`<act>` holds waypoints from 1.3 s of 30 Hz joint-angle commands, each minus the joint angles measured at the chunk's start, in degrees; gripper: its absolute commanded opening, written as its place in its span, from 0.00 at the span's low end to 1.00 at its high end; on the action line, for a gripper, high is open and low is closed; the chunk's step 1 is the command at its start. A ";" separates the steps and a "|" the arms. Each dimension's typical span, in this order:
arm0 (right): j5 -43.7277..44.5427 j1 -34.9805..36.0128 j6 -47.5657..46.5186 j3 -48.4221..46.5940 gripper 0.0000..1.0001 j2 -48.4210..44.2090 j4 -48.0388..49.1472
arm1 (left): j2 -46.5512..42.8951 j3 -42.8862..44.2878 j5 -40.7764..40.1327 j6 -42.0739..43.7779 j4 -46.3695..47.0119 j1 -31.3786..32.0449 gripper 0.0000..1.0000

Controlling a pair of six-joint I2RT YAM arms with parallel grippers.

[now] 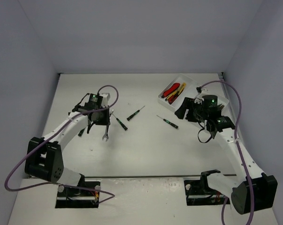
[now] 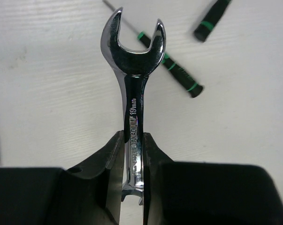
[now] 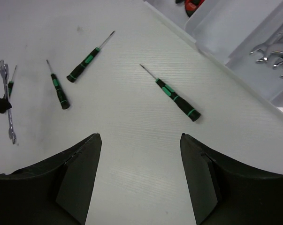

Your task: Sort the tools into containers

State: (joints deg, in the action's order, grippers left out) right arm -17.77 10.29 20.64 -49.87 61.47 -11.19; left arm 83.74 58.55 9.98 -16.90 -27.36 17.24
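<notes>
While your left gripper [image 2: 133,140] is clenched on the shank of a wrench [image 2: 134,70], the tool's open head sticks straight out ahead of the fingers, over the bench [image 2: 47,93]. Your right gripper [image 3: 140,138] is released: its jaws stand wide apart, gripping nothing, and it hovers over the bench.

Just ahead of the right gripper and a little to its right lies a screwdriver [image 3: 176,99], with its tip pointing away and to the left. Further ahead on that gripper's left lie a second screwdriver [image 3: 58,90] and a third screwdriver [image 3: 88,58], apart from each other. The held wrench shows at that gripper's far left.

Beyond these, ahead and to the right of the right gripper, sits the tray [image 3: 225,23]. One compartment holds loose wrenches [image 3: 272,51]. Another compartment, to the left of that one, holds red and yellow tools [image 1: 174,91] lying close together.
</notes>
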 commanded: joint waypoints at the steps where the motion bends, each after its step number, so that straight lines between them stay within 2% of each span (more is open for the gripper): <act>1: -4.61 4.05 5.50 1.27 0.65 -1.70 8.23 | -7.00 -0.35 3.04 -7.53 7.01 2.61 0.00; 8: 1.45 17.60 12.04 2.25 0.65 -1.36 18.68 | -13.31 -1.15 1.89 -14.41 13.91 10.15 0.00; 16: 10.76 27.29 13.91 1.35 0.63 1.48 26.65 | -17.62 -4.50 2.82 -19.20 20.72 15.07 0.00; 26: 14.10 34.12 11.69 -4.60 0.62 10.32 30.60 | -19.07 -4.45 3.02 -20.16 22.17 18.14 0.00; 39: 15.66 35.93 10.64 -9.43 0.60 19.73 33.50 | -19.58 -4.41 2.50 -19.32 22.08 19.14 0.00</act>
State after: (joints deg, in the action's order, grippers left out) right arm -3.80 45.80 32.26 -55.54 79.49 16.45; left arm 66.57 51.94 12.40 -36.16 -10.79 36.00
